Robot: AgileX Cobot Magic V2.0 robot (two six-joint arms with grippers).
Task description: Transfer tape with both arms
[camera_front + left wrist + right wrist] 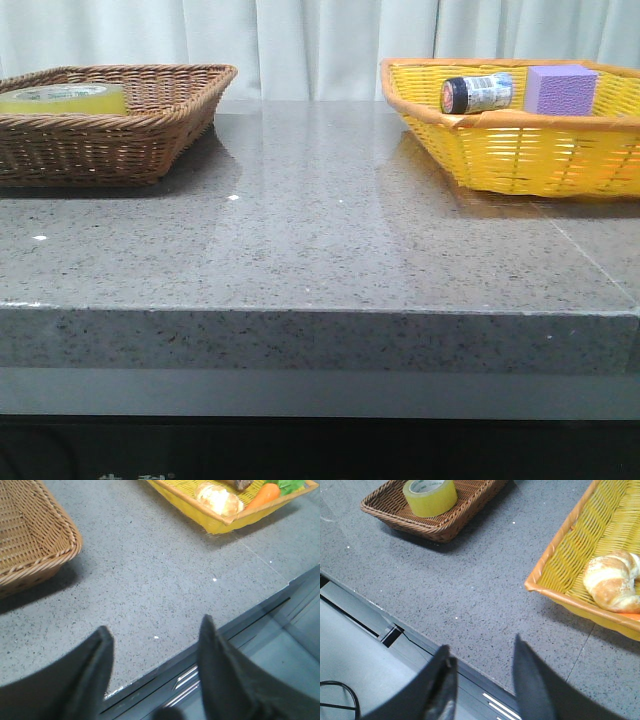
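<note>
Nothing done yet: tape (65,97) lies in brown basket (110,130), ten o'clock; left gripper (155,645) and right gripper (482,665) spread, empty.

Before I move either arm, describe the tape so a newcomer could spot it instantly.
Start at the brown woven wicker basket on the table's left side, opposite the yellow plastic basket. Lying flat inside is the wide roll of translucent yellow packing tape. It is the only item in that basket; the dark-capped bottle and purple block sit in the yellow one.
</note>
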